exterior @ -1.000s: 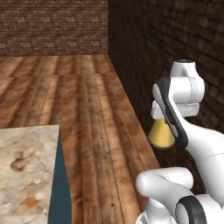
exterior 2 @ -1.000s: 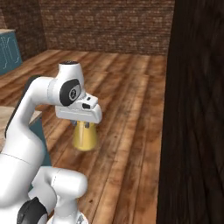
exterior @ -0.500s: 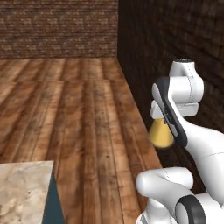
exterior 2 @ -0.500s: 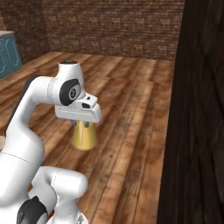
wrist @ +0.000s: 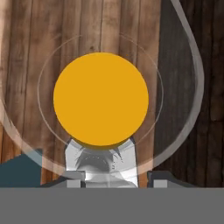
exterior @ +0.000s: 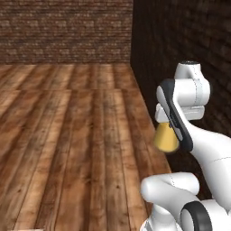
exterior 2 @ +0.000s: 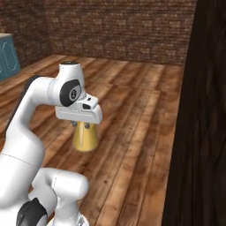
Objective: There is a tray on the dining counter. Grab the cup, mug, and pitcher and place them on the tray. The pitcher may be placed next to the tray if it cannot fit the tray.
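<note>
You have the pitcher (exterior 2: 85, 137) hanging under the tool (exterior 2: 83, 125), carried in the air above the wooden plank floor (exterior: 72, 135). In the right base view its handle goes up between the two dark fingers (exterior 2: 74, 125), which sit closed against it at a middling width, so the tool is holding the pitcher by the handle. In the left base view you see only the lower cone of the pitcher (exterior: 165, 137), beside the arm's dark joint and partly hidden by it.

The pitcher is clear glass, and the orange-yellow liquid fills its wide lower part. From the hand view you look straight down into it (wrist: 100, 99): the liquid shows as a flat orange disc, with the faint glass outline ringing it and the floor planks visible through the glass. It hangs upright in both base views.

For room to move: the dark brick wall (exterior: 189, 40) stands close on the arm's right side, just past the pitcher, and in the right base view it takes up the whole right edge (exterior 2: 203, 123). Ahead and to the left the floor runs open to the lighter brick wall (exterior: 63, 31) at the back. A teal cabinet (exterior 2: 8, 57) sits far off at the left edge of the right base view.
</note>
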